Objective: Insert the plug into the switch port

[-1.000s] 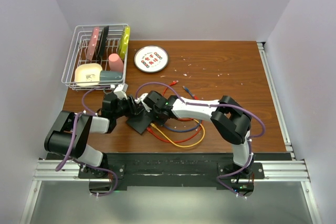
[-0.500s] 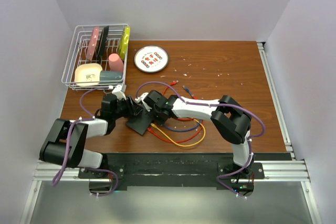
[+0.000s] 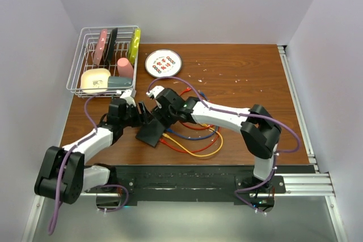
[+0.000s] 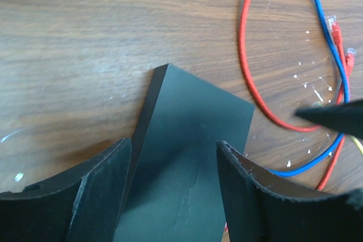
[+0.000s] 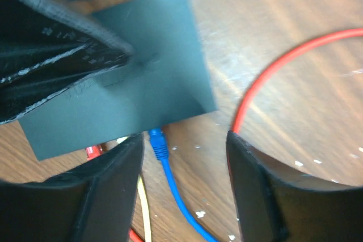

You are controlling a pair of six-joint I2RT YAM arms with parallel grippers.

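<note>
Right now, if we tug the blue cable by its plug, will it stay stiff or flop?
Likely floppy: the blue cable curves loosely across the table, so it should bend, not push straight. Its plug looks rigid, the better grip point. Probably light; the flat switch may slide if dragged.

Black-white arms (image 3: 221, 118), purple cables (image 3: 170, 78), perhaps zip-tied

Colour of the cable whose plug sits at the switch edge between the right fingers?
Blue cable, its plug at the black switch; clearest in the right wrist view.
</note>
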